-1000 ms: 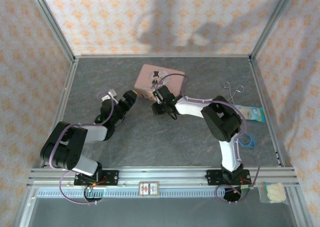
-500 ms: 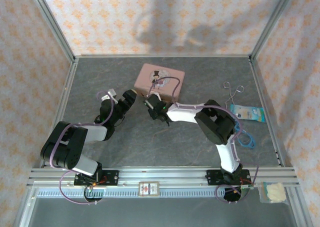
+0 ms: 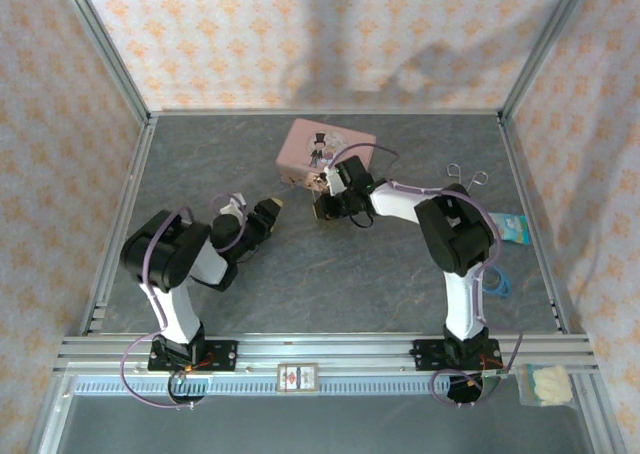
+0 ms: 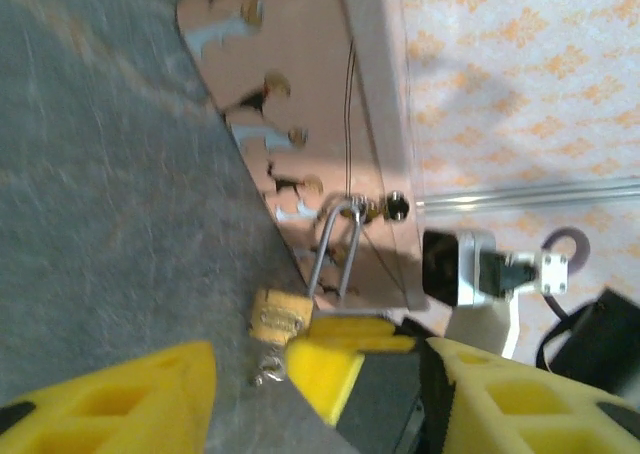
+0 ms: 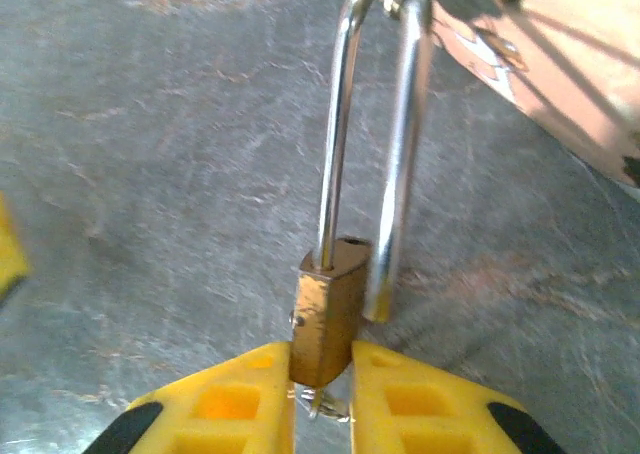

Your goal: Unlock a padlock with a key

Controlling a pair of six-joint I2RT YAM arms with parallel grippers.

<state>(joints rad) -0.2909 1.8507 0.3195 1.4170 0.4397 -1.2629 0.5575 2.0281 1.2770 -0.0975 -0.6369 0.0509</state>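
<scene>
The small brass padlock (image 5: 325, 319) hangs by its silvery shackle (image 5: 400, 144) from the hasp of the pink tin (image 3: 325, 146). One shackle leg stands free of the body. My right gripper (image 5: 322, 359) is shut on the padlock body, and the key (image 5: 325, 406) sticks out below it between the fingers. In the left wrist view the padlock (image 4: 280, 314) and key (image 4: 268, 369) lie just ahead of my left gripper (image 4: 320, 414), whose yellow fingers (image 4: 110, 404) stand wide apart around the right gripper's fingertip. From above, the left gripper (image 3: 272, 210) faces the right gripper (image 3: 328, 204).
A twin-looped wire tool (image 3: 466, 179), a blue-and-white packet (image 3: 510, 226) and a blue ring (image 3: 492, 279) lie along the right side. Aluminium frame rails and patterned walls enclose the grey table (image 3: 330, 274).
The right gripper turned a little at the tin's front and closed on the padlock; the tin turned slightly. The left arm folded up, bringing its gripper right toward the padlock with jaws narrower.
</scene>
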